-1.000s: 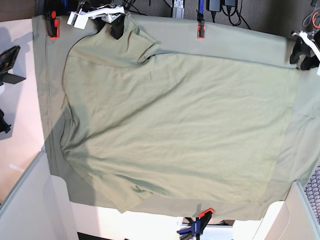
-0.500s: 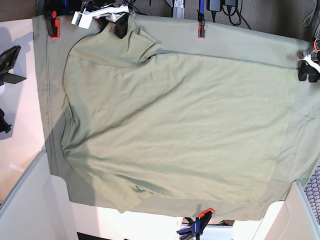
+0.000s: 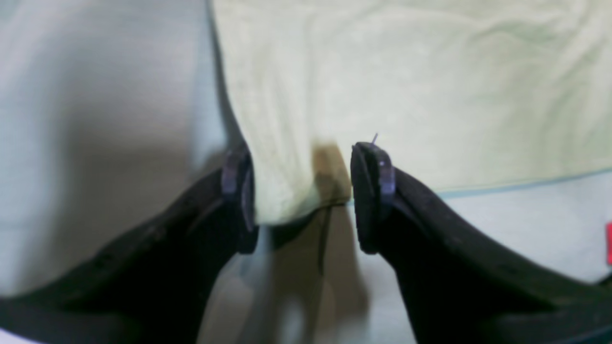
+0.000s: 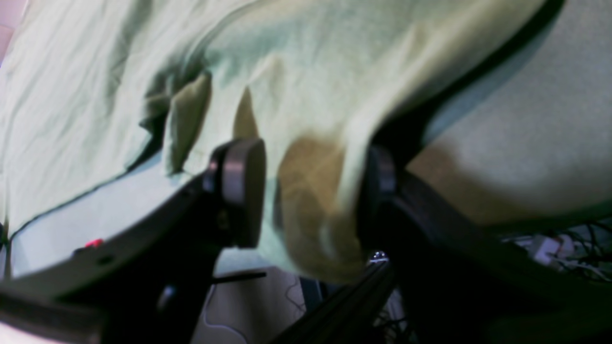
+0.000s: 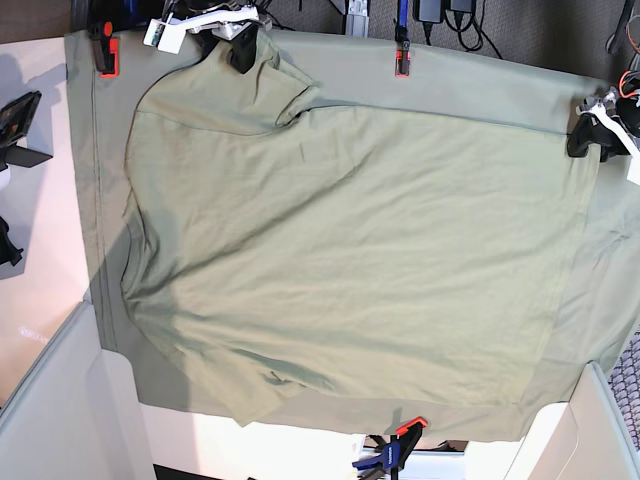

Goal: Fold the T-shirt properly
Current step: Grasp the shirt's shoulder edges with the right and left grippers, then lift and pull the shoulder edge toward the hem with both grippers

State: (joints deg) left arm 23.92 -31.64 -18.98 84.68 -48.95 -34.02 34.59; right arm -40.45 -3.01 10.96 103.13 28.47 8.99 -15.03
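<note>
The pale green T-shirt [image 5: 350, 250] lies spread flat over the green tablecloth [image 5: 450, 75]. My left gripper [image 5: 587, 135] sits at the shirt's far right corner. In the left wrist view it [image 3: 301, 198] stands open, and that corner of the T-shirt [image 3: 287, 191] lies between the two black fingers [image 3: 370, 191] unpinched. My right gripper [image 5: 242, 52] is at the sleeve at the top left. Seen from the right wrist, this gripper [image 4: 311, 191] is open too, with a loose fold of the sleeve [image 4: 311, 200] hanging in the gap.
Orange clamps [image 5: 107, 55] [image 5: 401, 62] pin the tablecloth at the back edge and another clamp [image 5: 395, 450] at the front edge. A black fixture [image 5: 18, 125] stands on the bare table at the left. Cables [image 5: 450, 20] run behind the table.
My left gripper has moved slightly inward onto the shirt's right corner. The right gripper has shifted only slightly at the sleeve.
</note>
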